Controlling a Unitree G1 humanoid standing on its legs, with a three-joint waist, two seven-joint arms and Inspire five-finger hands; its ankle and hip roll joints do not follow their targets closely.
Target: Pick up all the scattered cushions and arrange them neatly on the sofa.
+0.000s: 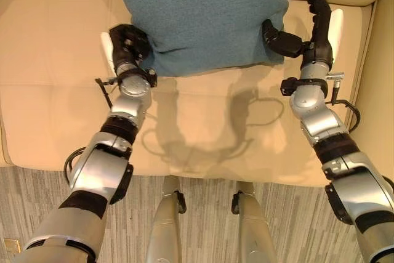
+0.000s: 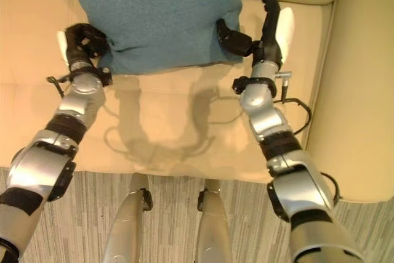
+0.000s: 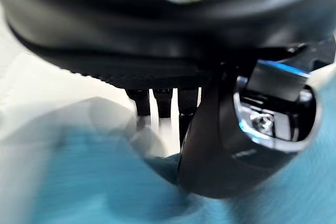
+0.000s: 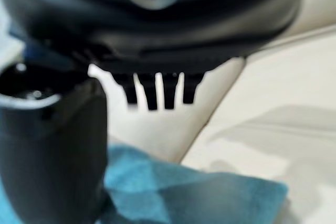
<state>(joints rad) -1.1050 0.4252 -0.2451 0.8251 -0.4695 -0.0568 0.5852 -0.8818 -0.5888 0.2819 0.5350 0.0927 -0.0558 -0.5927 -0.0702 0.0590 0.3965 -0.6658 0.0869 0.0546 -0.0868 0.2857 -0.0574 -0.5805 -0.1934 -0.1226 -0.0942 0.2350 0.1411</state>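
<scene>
The robot is setting a square teal fabric cushion (image 1: 200,13) against the cream leather sofa (image 1: 55,60) backrest, left hand (image 1: 126,44) opening at one lower corner, right hand (image 1: 308,32) spread beside the other, placement seemingly nearly finished.

Cushion (image 1: 200,13): teal, woven-textured fabric, roughly square, one seen. Lies on the seat of the beige sofa (image 1: 55,53), its far part against the backrest. Near edge sags unevenly; lower corners rumpled. Sits near the seat's middle, clear of the armrest.
</scene>
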